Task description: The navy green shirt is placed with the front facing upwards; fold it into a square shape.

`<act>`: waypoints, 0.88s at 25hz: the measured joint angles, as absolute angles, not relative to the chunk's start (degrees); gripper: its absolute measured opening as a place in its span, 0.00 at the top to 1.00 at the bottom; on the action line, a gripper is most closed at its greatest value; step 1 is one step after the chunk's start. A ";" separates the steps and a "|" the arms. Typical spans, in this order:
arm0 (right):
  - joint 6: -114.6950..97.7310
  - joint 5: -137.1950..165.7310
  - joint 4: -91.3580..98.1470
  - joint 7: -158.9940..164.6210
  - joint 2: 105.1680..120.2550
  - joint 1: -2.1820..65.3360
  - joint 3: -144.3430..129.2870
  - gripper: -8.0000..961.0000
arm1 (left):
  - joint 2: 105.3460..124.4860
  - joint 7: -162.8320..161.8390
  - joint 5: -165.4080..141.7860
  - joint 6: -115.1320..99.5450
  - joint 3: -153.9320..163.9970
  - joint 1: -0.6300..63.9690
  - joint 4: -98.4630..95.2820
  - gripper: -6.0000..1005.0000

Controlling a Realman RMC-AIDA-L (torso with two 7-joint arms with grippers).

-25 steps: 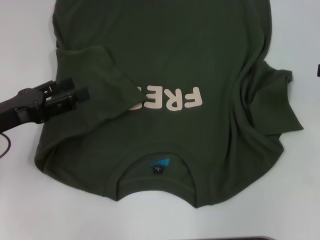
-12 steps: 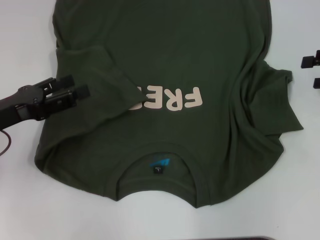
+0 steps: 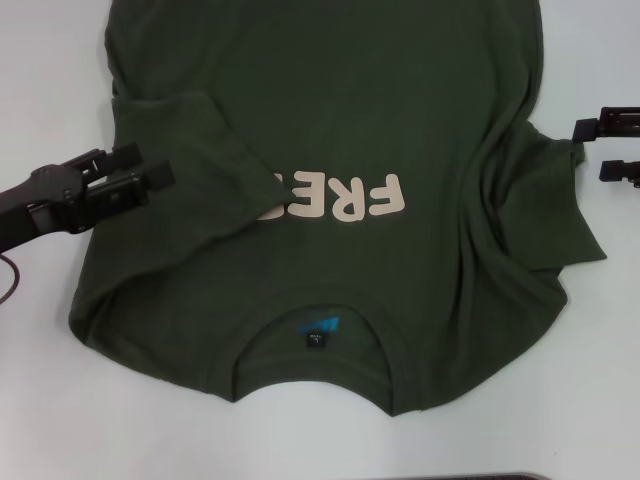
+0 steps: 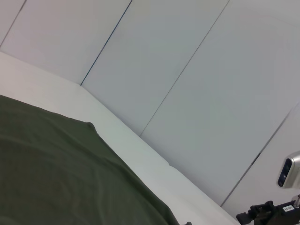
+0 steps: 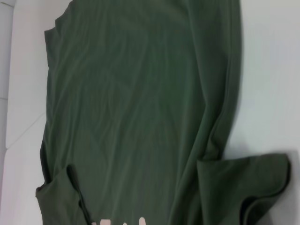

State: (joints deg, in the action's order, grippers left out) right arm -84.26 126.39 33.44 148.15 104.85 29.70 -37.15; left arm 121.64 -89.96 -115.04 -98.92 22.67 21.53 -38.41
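Note:
The navy green shirt [image 3: 340,130] lies flat on the white table [image 3: 40,400], front up, with its collar [image 3: 315,350] and neck label at the near side. Its left sleeve [image 3: 190,150] is folded inward and covers the end of the cream lettering [image 3: 345,198]. The right sleeve [image 3: 560,200] lies rumpled and spread outward. My left gripper [image 3: 145,168] is open and empty over the shirt's left edge. My right gripper [image 3: 603,148] is open at the right edge of the view, just beyond the right sleeve. The shirt also shows in the left wrist view [image 4: 56,178] and the right wrist view [image 5: 140,103].
Bare white table surrounds the shirt on the left, right and near sides. A dark cable [image 3: 8,285] hangs under my left arm. Pale wall panels [image 4: 187,70] stand behind the table's far edge. A dark strip [image 3: 480,477] lies at the bottom edge.
My right gripper has come in from the right edge toward the right sleeve. My left gripper has drawn back slightly to the left and farther away. The shirt has not moved.

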 joint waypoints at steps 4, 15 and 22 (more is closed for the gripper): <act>-83.53 127.76 33.40 148.43 105.73 30.01 -37.17 0.07 | 121.64 -89.86 -115.04 -98.79 22.67 21.53 -38.41 0.14; -80.23 128.42 33.54 148.12 107.13 30.26 -37.17 0.07 | 121.64 -89.88 -115.04 -98.69 22.67 21.55 -38.41 0.14; -77.33 128.36 33.38 147.21 108.47 30.41 -37.17 0.07 | 121.69 -89.98 -114.90 -98.70 22.67 21.73 -38.41 0.14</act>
